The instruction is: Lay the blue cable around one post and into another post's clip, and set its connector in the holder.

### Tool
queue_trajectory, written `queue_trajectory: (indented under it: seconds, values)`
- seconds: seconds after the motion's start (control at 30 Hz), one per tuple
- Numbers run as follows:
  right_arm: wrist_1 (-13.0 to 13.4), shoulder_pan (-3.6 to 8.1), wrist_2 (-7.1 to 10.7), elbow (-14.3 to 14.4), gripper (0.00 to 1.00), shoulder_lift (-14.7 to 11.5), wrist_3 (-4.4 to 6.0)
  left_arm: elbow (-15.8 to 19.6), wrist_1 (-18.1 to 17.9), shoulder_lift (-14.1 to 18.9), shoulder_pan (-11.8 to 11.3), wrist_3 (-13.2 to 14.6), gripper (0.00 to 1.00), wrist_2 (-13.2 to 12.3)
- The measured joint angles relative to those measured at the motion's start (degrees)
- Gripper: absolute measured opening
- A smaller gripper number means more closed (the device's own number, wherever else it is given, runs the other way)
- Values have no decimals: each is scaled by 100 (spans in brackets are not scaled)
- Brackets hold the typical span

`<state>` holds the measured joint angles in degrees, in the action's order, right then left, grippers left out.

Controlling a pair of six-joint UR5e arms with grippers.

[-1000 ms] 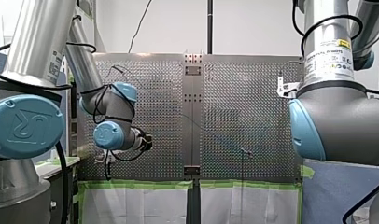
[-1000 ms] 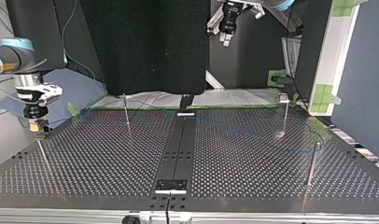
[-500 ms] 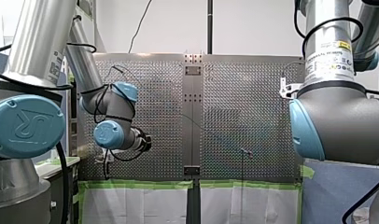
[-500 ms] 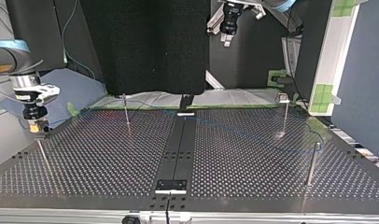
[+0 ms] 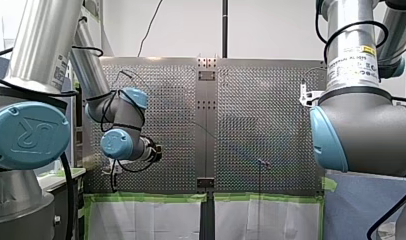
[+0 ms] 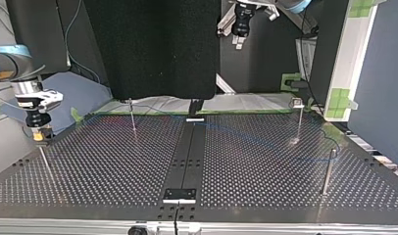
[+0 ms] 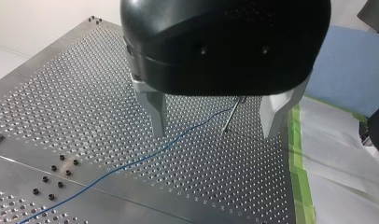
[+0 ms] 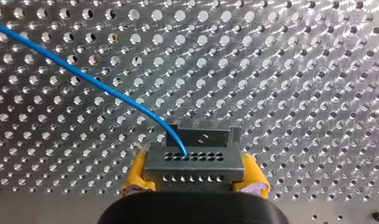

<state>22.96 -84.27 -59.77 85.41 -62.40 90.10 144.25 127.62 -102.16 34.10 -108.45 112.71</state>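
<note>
My right gripper (image 8: 194, 175) is shut with its yellow pads on a grey connector block (image 8: 193, 158) with rows of small holes. The blue cable (image 8: 108, 88) leaves the block and curves away over the perforated plate. In the top view my right gripper (image 6: 40, 135) hangs at the left, just above a thin post (image 6: 45, 164). My left gripper (image 7: 214, 125) stands open high above the table, with nothing between its metal fingers (image 7: 156, 112). Below it the blue cable (image 7: 145, 156) lies on the plate and runs to a slim post (image 7: 232, 114).
The top view shows more posts: one at the back left (image 6: 132, 115), one with a clip on top (image 6: 298, 104) and one at the right (image 6: 327, 171). A dark centre strip (image 6: 187, 152) splits the table. Green tape (image 7: 299, 177) marks its edge.
My right arm's wrist has drifted slightly toward the top view's left with the connector still gripped. The left arm has not moved.
</note>
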Motion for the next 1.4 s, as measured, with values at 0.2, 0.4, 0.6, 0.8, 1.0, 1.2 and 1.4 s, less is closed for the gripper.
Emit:
queue_trajectory:
  seconds: [0.2,0.4,0.6,0.8,1.0,1.2,1.4]
  values:
    - [15,2,4,-61,0,16,94,-9,8,0,-18,0,100,0]
    - [62,3,-122,-70,0,20,188,-10,17,0,-39,0,100,0]
    - [37,-11,-248,-65,0,23,234,-21,4,0,-55,-7,100,-53]
    - [8,-54,-271,-60,0,28,254,-52,8,0,-58,-16,100,-156]
    - [-40,-82,-280,-29,0,34,331,-55,3,0,-63,-17,100,-170]
    - [14,-106,-282,-14,0,37,428,-57,9,0,-63,-17,100,-165]
    - [129,-118,-251,-13,0,38,511,-57,-1,0,-66,-18,100,-171]
